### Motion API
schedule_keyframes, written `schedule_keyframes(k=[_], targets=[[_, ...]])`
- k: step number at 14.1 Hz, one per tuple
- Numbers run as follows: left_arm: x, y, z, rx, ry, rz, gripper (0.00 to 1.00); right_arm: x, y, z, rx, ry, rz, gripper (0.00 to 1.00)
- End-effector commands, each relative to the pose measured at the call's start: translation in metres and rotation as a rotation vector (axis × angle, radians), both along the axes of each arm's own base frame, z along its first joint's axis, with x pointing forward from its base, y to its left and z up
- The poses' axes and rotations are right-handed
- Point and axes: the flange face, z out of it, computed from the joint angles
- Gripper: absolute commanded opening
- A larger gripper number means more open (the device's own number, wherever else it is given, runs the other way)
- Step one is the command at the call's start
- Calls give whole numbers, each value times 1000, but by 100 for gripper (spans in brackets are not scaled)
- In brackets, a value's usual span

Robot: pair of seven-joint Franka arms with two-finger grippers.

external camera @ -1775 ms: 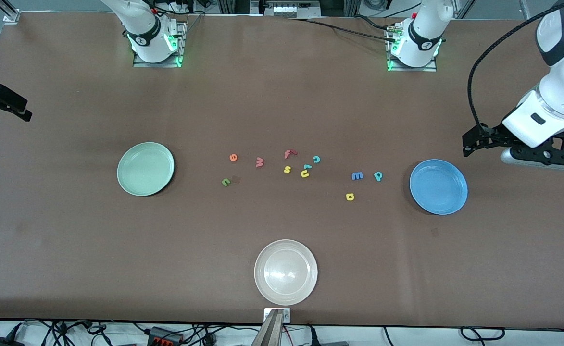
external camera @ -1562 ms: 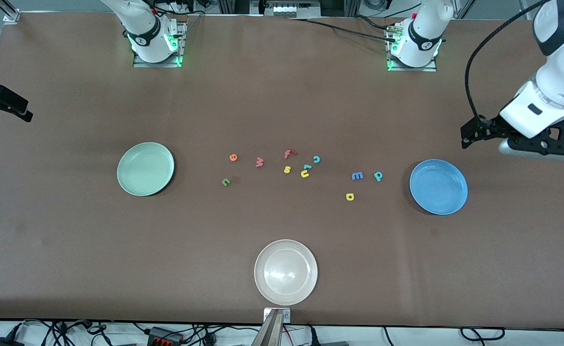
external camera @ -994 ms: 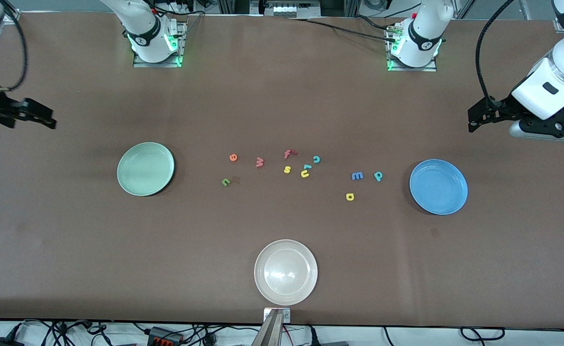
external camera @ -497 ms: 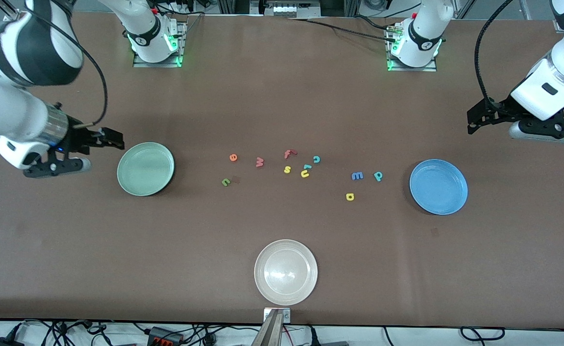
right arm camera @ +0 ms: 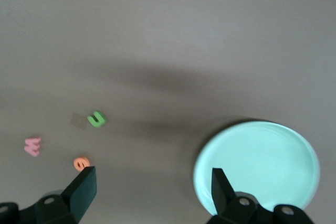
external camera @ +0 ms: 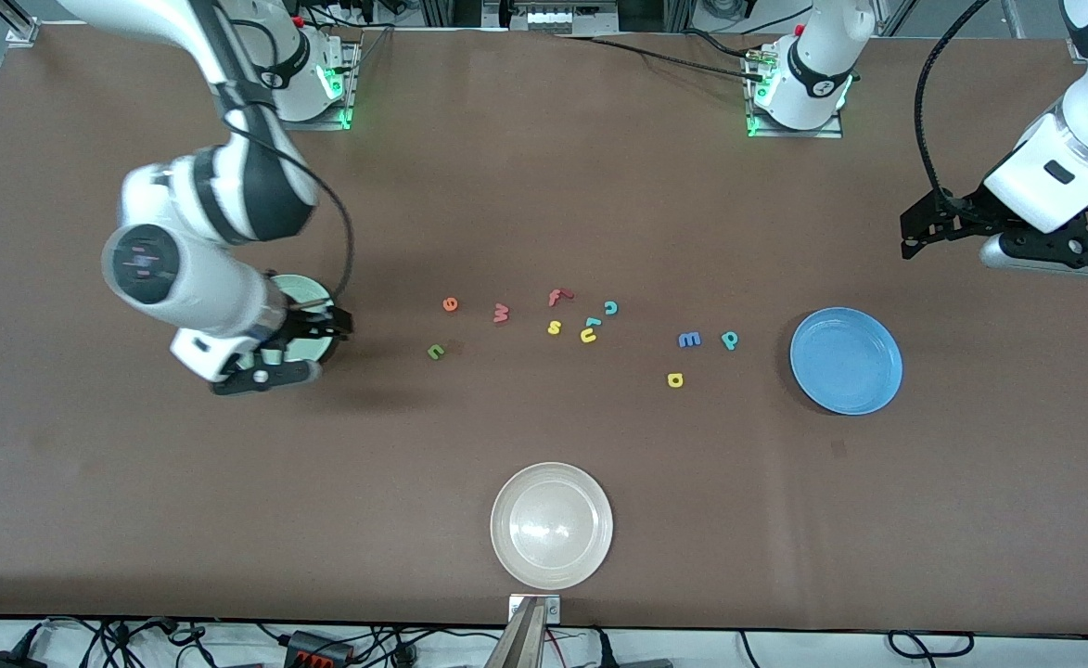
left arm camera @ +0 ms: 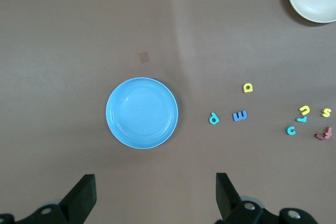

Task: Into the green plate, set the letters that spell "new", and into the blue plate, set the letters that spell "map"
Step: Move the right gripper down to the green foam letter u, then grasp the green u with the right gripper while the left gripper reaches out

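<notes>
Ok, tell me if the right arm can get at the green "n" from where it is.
Probably yes. The right gripper hangs open over the green plate, and the "n" lies alone on bare table toward the right arm's end, with the "e" well apart.

Counted on the table: three plates, namely green plate point(external camera: 307, 289), blue plate point(external camera: 846, 361) and beige plate point(external camera: 552, 525); eleven foam letters; two grippers.

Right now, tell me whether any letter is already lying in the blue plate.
No. The left wrist view shows the blue plate with nothing in it, while the blue "m" and teal "p" lie on the table beside it.
</notes>
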Motion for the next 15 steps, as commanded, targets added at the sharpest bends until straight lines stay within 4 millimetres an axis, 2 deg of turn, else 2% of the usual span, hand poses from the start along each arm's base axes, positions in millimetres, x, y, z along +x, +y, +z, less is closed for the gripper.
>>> schedule_keyframes(k=[1, 3, 6, 11, 15], targets=[[1, -1, 4, 12, 0, 5, 100, -3, 37, -35, -53, -11, 23, 82], [1, -1, 4, 12, 0, 5, 100, -6, 53, -64, -52, -11, 53, 73], [0, -1, 3, 13, 6, 5, 100, -16, 77, -98, -58, 4, 153, 72], [0, -1, 3, 13, 9, 5, 100, -32, 114, -137, -47, -4, 388, 68], [-1, -3, 3, 14, 10, 2, 100, -34, 115, -153, -43, 9, 491, 67]])
